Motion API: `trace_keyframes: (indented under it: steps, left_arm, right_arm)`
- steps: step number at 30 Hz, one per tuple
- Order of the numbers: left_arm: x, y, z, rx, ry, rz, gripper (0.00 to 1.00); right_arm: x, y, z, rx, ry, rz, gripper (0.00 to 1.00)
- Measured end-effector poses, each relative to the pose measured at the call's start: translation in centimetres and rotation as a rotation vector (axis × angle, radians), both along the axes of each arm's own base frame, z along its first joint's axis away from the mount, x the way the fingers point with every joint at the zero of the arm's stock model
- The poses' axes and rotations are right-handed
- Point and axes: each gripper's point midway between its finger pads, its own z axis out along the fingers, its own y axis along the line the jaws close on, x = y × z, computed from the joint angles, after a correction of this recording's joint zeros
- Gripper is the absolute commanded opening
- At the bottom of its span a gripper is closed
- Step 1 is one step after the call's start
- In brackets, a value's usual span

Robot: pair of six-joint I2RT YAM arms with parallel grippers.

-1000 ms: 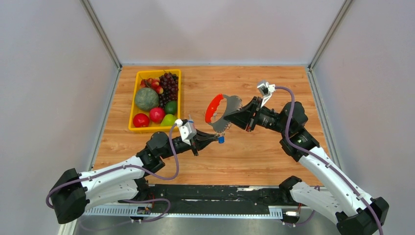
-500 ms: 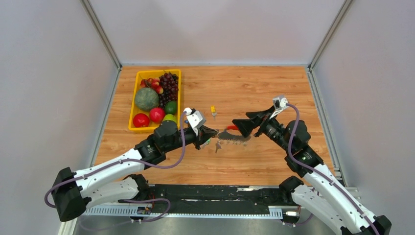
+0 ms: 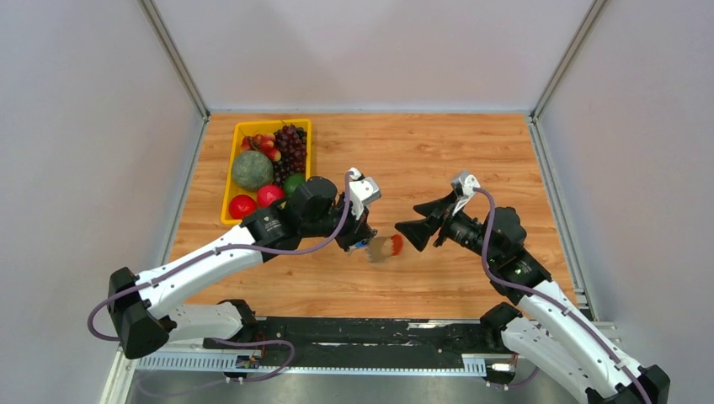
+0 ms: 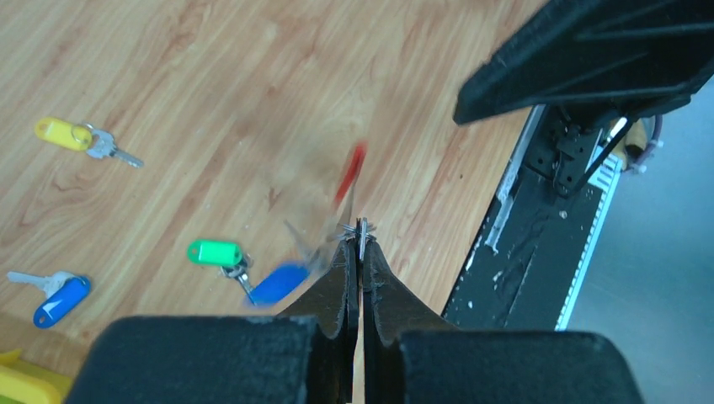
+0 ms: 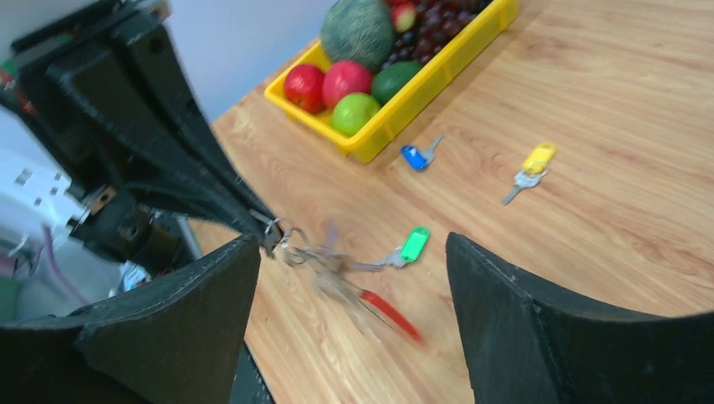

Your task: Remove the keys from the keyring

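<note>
Grey walls are seen around a wooden table (image 3: 438,151), and a yellow fruit tray (image 3: 261,124) is set at its far left. Over the middle of the table the left jaws are closed tight on a small wire loop (image 4: 360,229) of the keyring (image 3: 383,249), which appears to be held clear of the table and is smeared by motion — its red band (image 4: 352,172) is only a streak. The right jaws are spread wide, nothing between them, just beside the keyring. Three keys are seen loose on the table: a yellow key (image 4: 63,133), a green key (image 4: 213,252) and a blue key (image 4: 61,301). A second blue key (image 4: 278,284), blurred, appears to be hung from the keyring. Trouble is judged likely from the swing: the thin loop could be pulled out of so narrow a pinch and the keyring dropped — or the right jaws could be closed on the keyring's body instead of the second blue key.
</note>
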Motion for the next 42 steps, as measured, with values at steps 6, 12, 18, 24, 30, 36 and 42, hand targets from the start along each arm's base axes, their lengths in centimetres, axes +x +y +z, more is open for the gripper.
trace_keyframes:
  steps: [6, 12, 18, 24, 30, 36, 42]
  left_arm:
    - [-0.6, 0.0, -0.6, 0.098, 0.058, -0.048, 0.00]
    - [-1.4, -0.1, 0.1, 0.112, 0.046, -0.100, 0.00]
    - [-1.9, -0.5, 1.4, 0.101, 0.016, -0.142, 0.00]
    - [-2.4, -0.6, 3.1, 0.071, -0.046, -0.191, 0.00]
    - [-2.9, -0.6, 4.4, 0.035, -0.090, -0.228, 0.00]
    - [-3.1, -0.8, 5.0, 0.013, -0.112, -0.245, 0.00]
    - [-3.1, -0.9, 5.1, 0.011, -0.119, -0.248, 0.00]
  right_arm:
    - [-1.9, 1.2, -1.6, -0.018, -0.009, 0.140, 0.80]
    - [-3.1, 2.1, -1.7, -0.009, -0.046, 0.242, 0.73]
    - [-3.8, 3.4, -2.8, 0.001, -0.032, 0.344, 0.67]
    - [-4.5, 4.5, -3.4, -0.001, -0.024, 0.408, 0.58]
    - [-5.2, 5.3, -3.6, -0.004, -0.025, 0.445, 0.42]
    - [-6.1, 6.1, -3.5, -0.001, -0.033, 0.489, 0.41]
    - [-6.7, 6.5, -3.1, 0.006, -0.050, 0.517, 0.41]
